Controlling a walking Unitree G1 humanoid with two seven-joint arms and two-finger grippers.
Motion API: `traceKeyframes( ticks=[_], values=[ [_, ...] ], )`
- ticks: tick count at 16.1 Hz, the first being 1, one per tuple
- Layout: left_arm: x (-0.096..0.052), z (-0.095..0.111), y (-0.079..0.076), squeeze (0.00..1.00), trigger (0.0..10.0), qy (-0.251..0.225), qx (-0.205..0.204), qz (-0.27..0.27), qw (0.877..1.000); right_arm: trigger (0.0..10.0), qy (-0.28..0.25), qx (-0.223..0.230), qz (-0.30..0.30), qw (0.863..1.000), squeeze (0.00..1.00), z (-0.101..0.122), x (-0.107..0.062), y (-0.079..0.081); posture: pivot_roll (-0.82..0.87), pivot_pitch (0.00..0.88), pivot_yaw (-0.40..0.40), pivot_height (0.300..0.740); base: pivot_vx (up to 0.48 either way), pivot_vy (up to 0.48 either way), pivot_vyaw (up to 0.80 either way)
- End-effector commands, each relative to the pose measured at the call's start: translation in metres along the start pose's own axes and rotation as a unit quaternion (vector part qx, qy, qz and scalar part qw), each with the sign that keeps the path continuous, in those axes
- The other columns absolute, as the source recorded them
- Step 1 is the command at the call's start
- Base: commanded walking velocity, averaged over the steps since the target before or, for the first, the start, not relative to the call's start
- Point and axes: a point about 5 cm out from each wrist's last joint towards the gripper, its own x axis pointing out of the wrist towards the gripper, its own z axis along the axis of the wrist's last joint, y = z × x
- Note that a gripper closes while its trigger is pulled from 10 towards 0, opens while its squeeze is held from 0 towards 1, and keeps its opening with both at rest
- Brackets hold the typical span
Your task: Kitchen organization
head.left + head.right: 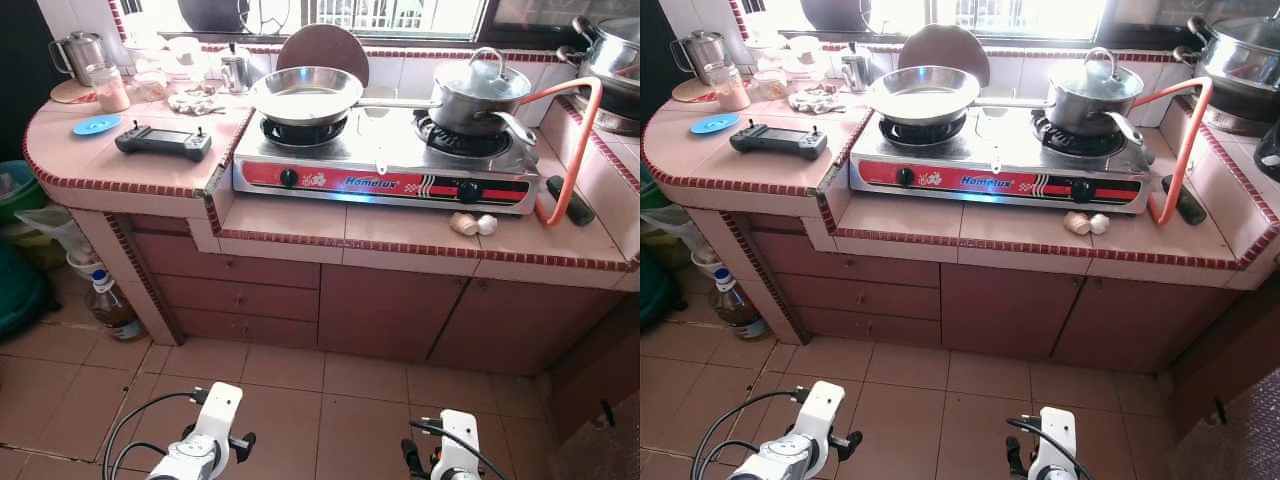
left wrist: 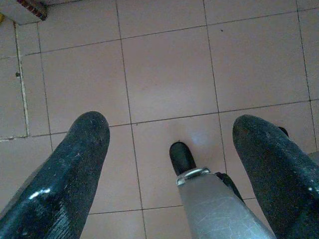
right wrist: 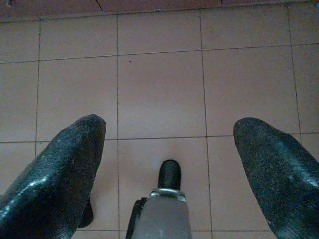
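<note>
Both end effectors, left [image 2: 169, 164] and right [image 3: 167, 164], hang wide open and empty over the floor while I eye the frying pan [image 1: 305, 93] on the stove [image 1: 385, 165], ahead and above on the bench [image 1: 400, 235], handle pointing right, nearer my left arm.

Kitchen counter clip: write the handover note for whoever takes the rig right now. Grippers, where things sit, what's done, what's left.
Left gripper: open, holding nothing, hanging low over the floor tiles.
Right gripper: open, holding nothing, also low over the floor.
Stove: on the counter, with an uncovered frying pan on its left burner and a lidded pot on the right one.
Counter left of the stove: black controller, blue lid, jar, kettle.
In front of the stove: garlic bulbs.
Done: nothing evident; neither gripper is at the counter.
Left: apparently all the organizing, starting with an approach to the counter.
</note>
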Motion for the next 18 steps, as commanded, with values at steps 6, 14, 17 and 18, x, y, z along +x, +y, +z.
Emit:
traceKeyframes(
  ticks=[6,14,17,18],
  values=[
    [0.002,0.014,-0.013,0.0,10.0,-0.029,-0.143,-0.038,0.989,10.0,0.027,-0.007,-0.003,1.0,0.0,0.018,0.007,0.007,0.11,0.0,-0.053,0.74,0.0,0.0,0.0],
    [-0.001,-0.011,-0.004,0.0,10.0,0.009,-0.106,-0.033,0.994,10.0,0.05,-0.041,0.029,0.997,0.0,0.001,0.002,-0.001,0.12,0.0,-0.044,0.74,0.0,0.0,0.0],
    [-0.001,-0.011,-0.007,0.0,10.0,0.009,-0.114,-0.035,0.993,10.0,0.033,-0.047,0.034,0.998,0.0,0.006,0.003,0.006,0.13,0.0,-0.055,0.74,0.0,0.0,0.0],
    [0.0,-0.011,-0.008,0.0,10.0,0.009,-0.124,-0.038,0.992,10.0,0.033,-0.053,0.032,0.998,0.0,0.008,0.004,0.006,0.13,0.0,-0.059,0.74,0.0,0.0,0.0]
  ],
)
